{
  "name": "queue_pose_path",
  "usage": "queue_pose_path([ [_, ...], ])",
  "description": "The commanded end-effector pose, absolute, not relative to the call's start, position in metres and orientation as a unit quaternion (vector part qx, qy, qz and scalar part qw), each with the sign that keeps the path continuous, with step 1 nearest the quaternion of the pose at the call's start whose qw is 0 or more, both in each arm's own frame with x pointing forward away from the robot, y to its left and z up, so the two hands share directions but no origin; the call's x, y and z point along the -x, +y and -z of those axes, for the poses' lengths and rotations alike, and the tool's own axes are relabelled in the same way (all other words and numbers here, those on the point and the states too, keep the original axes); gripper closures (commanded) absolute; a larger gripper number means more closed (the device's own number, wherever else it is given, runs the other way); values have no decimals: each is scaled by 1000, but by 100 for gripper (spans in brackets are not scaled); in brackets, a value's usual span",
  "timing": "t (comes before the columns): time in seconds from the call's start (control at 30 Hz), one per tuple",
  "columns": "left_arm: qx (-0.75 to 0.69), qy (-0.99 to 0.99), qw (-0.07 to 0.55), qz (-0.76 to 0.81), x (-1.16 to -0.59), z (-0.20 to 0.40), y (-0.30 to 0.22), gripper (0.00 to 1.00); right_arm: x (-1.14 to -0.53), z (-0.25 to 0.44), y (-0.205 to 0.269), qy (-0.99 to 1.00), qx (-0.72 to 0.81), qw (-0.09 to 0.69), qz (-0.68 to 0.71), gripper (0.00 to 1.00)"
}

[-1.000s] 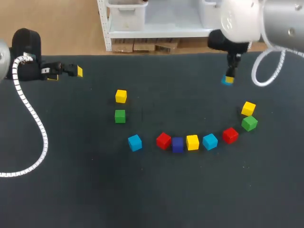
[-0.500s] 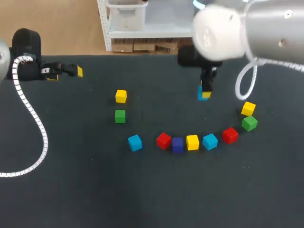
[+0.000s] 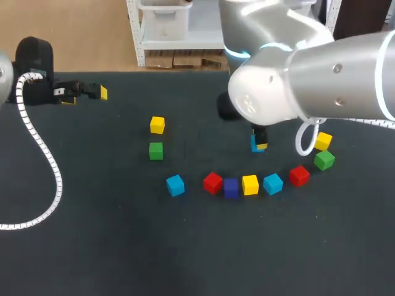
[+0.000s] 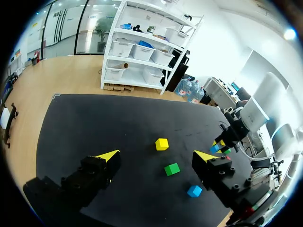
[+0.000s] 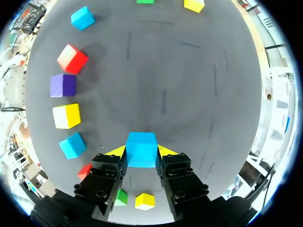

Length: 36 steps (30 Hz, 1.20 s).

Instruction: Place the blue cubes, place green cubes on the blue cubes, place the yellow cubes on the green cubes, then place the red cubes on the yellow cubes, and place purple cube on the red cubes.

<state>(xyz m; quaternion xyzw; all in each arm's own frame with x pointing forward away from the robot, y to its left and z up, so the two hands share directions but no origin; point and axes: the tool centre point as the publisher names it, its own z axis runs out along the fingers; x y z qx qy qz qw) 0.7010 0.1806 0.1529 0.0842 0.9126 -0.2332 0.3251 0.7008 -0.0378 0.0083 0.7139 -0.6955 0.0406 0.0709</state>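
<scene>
Right gripper (image 5: 141,152) is clamped on a light blue cube (image 5: 141,146), with a yellow tip pressed against each side. It holds the cube over the black table (image 3: 111,246), just behind the curved row where a red cube (image 3: 212,182), a purple cube (image 3: 231,187) and a yellow cube (image 3: 250,184) sit side by side. Left gripper (image 4: 156,158) hangs by the table's far left edge, its fingers spread wide with nothing between them.
</scene>
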Motion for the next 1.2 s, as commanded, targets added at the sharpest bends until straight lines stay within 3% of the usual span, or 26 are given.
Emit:
queue_pose_path([
  [0.03,-87,909,328,240,-700,-151,184,0,-713,-2,-31,-700,-709,77,-40,99],
  [0.4,-87,909,328,240,-700,-151,184,0,-732,-3,-24,-710,-699,75,-35,100],
  [0.53,-87,909,328,240,-700,-151,184,0,-733,-4,-22,-701,-709,73,-32,90],
  [0.7,-87,909,328,240,-700,-151,184,0,-731,-4,-21,-694,-715,75,-35,92],
  [1.07,-87,909,328,240,-700,-151,184,0,-729,-2,-21,-695,-715,74,-36,74],
  [1.17,-87,909,328,240,-700,-151,184,0,-730,-1,-21,-697,-712,72,-37,48],
  [1.2,-87,909,328,240,-700,-151,184,0,-730,-1,-21,-698,-712,71,-37,15],
])
